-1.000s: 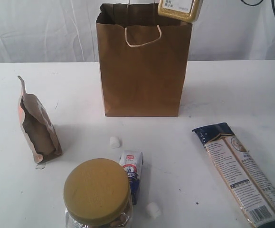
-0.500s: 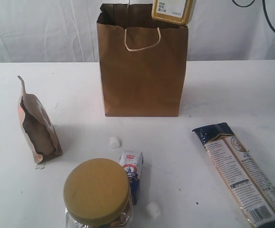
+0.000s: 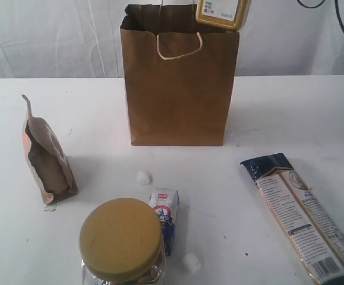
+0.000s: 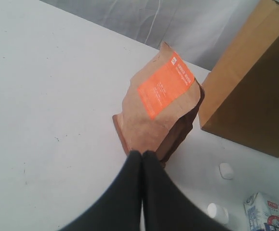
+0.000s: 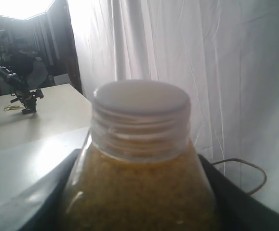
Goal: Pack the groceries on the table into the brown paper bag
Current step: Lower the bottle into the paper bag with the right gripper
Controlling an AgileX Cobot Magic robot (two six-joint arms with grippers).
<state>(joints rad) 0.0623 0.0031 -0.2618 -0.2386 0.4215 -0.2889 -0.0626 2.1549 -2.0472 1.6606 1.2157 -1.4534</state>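
The brown paper bag (image 3: 177, 89) stands upright at the back middle of the table (image 3: 290, 113). A yellow-grain jar (image 3: 222, 13) hangs just above the bag's right rim. In the right wrist view my right gripper (image 5: 139, 192) is shut on this jar (image 5: 141, 159), below its white cap, with a dark finger on each side. My left gripper (image 4: 142, 155) is shut and empty, its tips high over the table, well away from the brown pouch (image 4: 161, 106). On the table lie the pouch (image 3: 47, 157), a gold-lidded jar (image 3: 121, 237), a blue-white carton (image 3: 164, 217), two marshmallows (image 3: 144, 177) (image 3: 191, 262) and a noodle pack (image 3: 302, 217).
A white curtain (image 3: 53, 35) hangs behind the table. In the left wrist view the bag (image 4: 255, 91) stands beyond the pouch, with the marshmallows (image 4: 225, 170) and the carton (image 4: 267, 216) beside it. Neither arm shows in the exterior view.
The yellow-grain jar over the bag swung slightly left, then back right to about where it was. Everything on the table has stayed put.
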